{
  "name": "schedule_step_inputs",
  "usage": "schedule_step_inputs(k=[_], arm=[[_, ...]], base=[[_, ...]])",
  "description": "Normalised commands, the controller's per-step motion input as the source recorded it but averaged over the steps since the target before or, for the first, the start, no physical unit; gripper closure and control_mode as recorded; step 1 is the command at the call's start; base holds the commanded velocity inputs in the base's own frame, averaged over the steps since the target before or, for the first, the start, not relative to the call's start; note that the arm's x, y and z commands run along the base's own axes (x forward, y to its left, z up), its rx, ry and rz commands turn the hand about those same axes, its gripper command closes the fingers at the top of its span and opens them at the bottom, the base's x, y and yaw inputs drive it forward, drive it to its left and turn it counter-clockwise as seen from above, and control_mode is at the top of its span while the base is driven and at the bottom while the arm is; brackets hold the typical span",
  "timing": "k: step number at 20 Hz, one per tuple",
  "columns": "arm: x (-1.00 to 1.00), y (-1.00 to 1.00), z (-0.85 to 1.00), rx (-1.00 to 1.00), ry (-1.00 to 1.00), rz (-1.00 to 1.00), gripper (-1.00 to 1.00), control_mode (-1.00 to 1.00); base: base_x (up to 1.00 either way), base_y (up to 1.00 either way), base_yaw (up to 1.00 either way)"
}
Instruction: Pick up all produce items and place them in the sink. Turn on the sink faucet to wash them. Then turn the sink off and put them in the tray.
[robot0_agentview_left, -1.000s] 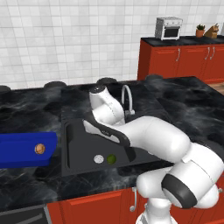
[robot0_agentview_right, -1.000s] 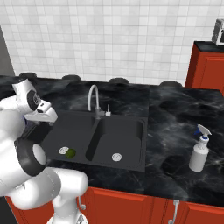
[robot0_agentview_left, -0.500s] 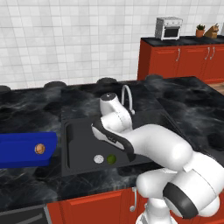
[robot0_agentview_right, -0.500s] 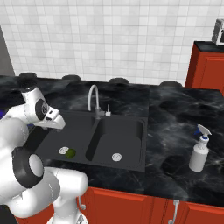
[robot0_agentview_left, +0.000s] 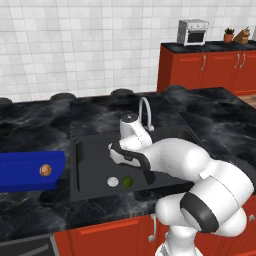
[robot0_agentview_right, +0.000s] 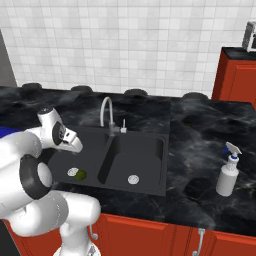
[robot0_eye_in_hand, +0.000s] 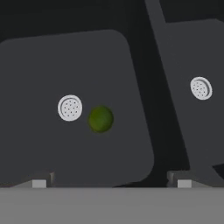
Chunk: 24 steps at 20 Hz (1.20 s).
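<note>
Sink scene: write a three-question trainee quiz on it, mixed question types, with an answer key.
1. True or false: the tan-brown piece lies in the blue tray.
2. The dark green ball rests in the sink beside which fitting? A) the faucet B) a round silver drain C) the spray bottle
3. Fill in: the hand hovers over the sink with its jaws ____.

Key: 1 true; 2 B; 3 open.

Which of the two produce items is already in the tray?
The tan-brown piece: it lies in the blue tray. The green ball lies in the sink, beside a drain.
</note>
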Motion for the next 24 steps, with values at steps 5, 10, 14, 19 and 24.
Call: schedule_step_inputs(k=[5, 10, 14, 19, 24], arm=[[0.36, 0.00, -0.28, 0.01, 0.00, 0.00, -1.00, -1.00], [0.32, 0.00, -0.28, 0.00, 0.00, 0.00, -1.00, -1.00], [0.21, 0.00, -0.25, 0.00, 0.00, -0.01, -1.00, -1.00], [0.01, 0.00, -0.25, 0.01, 0.00, -0.03, -1.00, -1.00], [0.00, 0.00, -0.29, 0.02, 0.00, -0.05, -1.00, -1.00]], base=[[0.00, 0.00, 0.00], [0.00, 0.00, 0.00], [0.00, 0.00, 0.00], [0.00, 0.00, 0.00], [0.00, 0.00, 0.00]])
